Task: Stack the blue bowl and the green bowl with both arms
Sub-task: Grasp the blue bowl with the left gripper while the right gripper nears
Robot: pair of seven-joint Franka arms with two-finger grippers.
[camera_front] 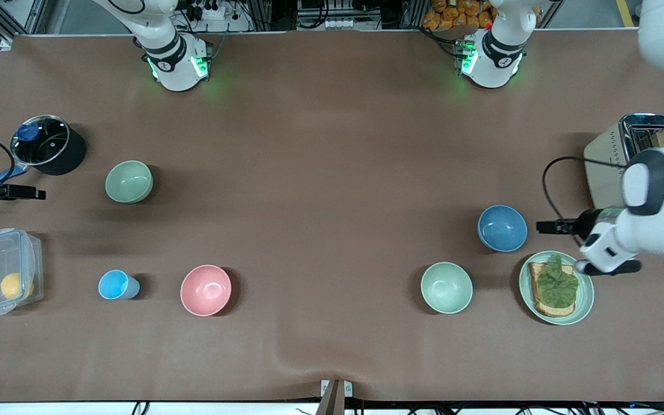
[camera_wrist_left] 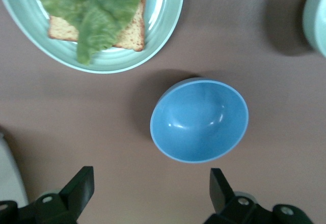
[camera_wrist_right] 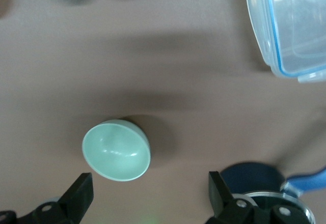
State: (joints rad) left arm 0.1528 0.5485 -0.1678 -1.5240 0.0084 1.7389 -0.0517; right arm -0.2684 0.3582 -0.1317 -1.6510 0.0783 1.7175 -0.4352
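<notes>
Brown table covering (camera_front: 320, 230) spans the whole workspace, with both arm bases along its robot side. Blue bowl (camera_front: 502, 228) sits upright and empty toward the left arm's end, farther from the front camera than the green plate (camera_front: 584, 300) just beside it; that plate carries toast (camera_front: 542, 305) topped with a lettuce leaf (camera_front: 558, 283). A pale mint bowl (camera_front: 446, 287) stands near the blue bowl, nearer to the front camera. A toaster (camera_front: 608, 167) stands farther from the front camera than the blue bowl, toward the left arm's end.

Left gripper (camera_front: 544, 226) hangs well above the table, just beside the blue bowl on the toaster's side; in the left wrist view its fingers (camera_wrist_left: 76, 189) are spread wide, apart from the bowl (camera_wrist_left: 199, 120) and holding nothing.

Green bowl (camera_front: 129, 181) sits upright and empty toward the right arm's end, well apart from the blue bowl. A black saucepan (camera_front: 49, 145) with a glass lid stands near it. A pink bowl (camera_front: 206, 290), a light-blue cup (camera_front: 114, 285) and a clear lidded container (camera_front: 3, 271) lie nearer to the front camera than the green bowl.

Right gripper (camera_front: 35, 194) hangs beside the saucepan, near the green bowl; in the right wrist view its fingers (camera_wrist_right: 76, 196) are spread wide, clear of the bowl (camera_wrist_right: 116, 150) and empty.
</notes>
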